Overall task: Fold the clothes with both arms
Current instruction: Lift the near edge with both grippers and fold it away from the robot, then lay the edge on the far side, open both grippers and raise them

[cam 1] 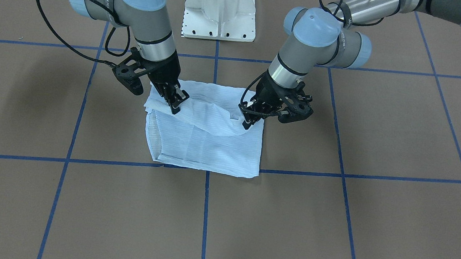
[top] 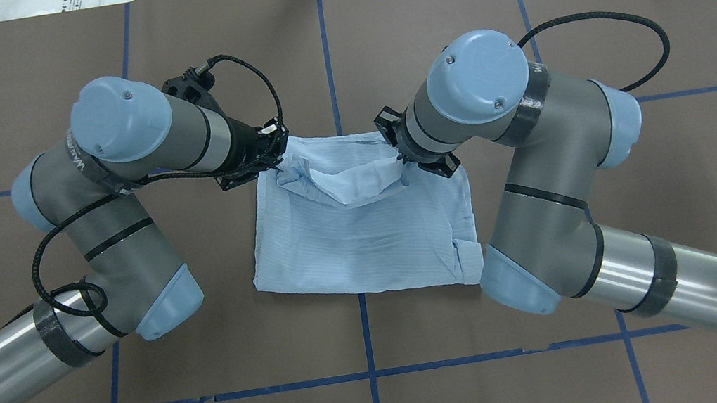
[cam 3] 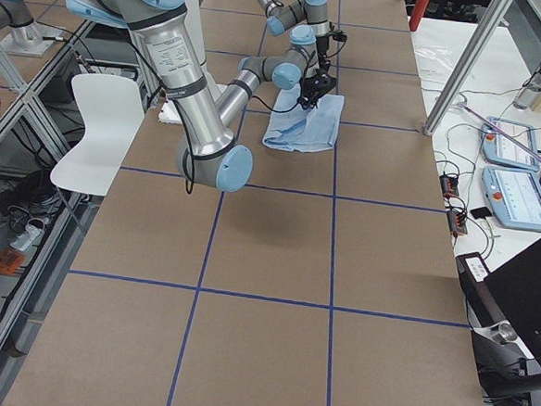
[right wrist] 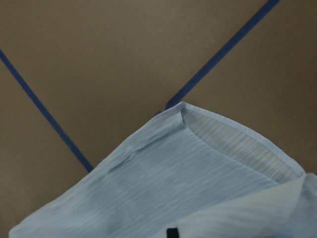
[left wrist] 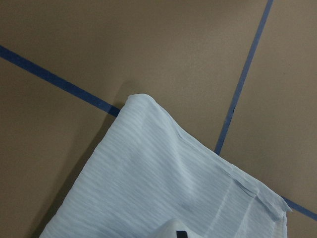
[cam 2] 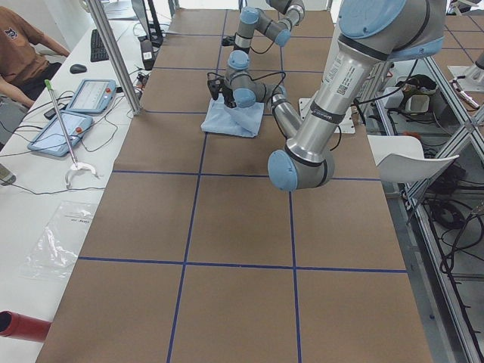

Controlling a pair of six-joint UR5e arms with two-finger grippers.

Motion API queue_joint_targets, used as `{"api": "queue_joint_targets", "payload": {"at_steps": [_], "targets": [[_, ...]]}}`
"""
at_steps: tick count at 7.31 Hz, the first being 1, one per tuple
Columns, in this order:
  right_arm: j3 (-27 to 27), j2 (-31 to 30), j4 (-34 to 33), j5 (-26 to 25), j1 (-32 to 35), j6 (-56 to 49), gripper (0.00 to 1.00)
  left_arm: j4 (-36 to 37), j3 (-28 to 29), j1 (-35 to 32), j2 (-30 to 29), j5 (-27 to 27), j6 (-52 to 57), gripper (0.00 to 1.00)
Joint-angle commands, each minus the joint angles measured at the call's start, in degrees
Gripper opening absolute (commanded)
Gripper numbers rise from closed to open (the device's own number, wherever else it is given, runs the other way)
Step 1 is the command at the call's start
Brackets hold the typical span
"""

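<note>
Both left gripper (cam 1: 248,121) and right gripper (cam 1: 175,101) clamp the light blue shirt (cam 1: 212,146) at its lifted edge; we judge it light, floppy.

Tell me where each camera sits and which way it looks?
Front: across the table, facing the robot; left arm, right arm, pedestal.
Overhead: above the table, looking down on the shirt; both arms.
Exterior left: table's left end, looking along it; left arm nearest.
Exterior right: table's right end; right arm nearest.
Left wrist: down onto a shirt corner; fingers barely show.
Right wrist: likewise, another corner.
Shared: the first two both show fingers holding the shirt's fold.
</note>
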Motion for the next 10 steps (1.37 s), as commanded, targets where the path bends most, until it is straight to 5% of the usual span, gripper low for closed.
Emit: {"api": "queue_joint_targets", "payload": {"at_steps": [1,5,6,7,8,10], "targets": [[-7.5,2.3,5.5,0.1,0.1,0.2,0.00,-1.7,2.3,-0.8,-0.2,-0.1,0.0,0.00],[-8.8,1.8,6.6,1.7,0.4,0.1,0.00,-7.9,8.2,-0.8,-1.5,0.0,-0.5,0.00],[-8.8,1.7,6.7,1.8,0.6,0.1,0.07,-8.0,8.2,-0.8,-1.5,0.1,-0.5,0.00],[-9.1,1.2,6.8,1.9,0.8,0.0,0.99,-8.0,8.4,-1.5,-1.5,0.2,-0.5,0.89],[-9.7,0.9,6.8,4.5,2.8,-1.6,1.00,-7.9,8.8,-3.7,-1.5,0.2,-0.5,1.00],[-9.7,0.8,7.0,8.5,4.6,-6.8,1.00,-7.9,9.7,-7.1,-1.2,-0.2,0.8,1.00]]}}
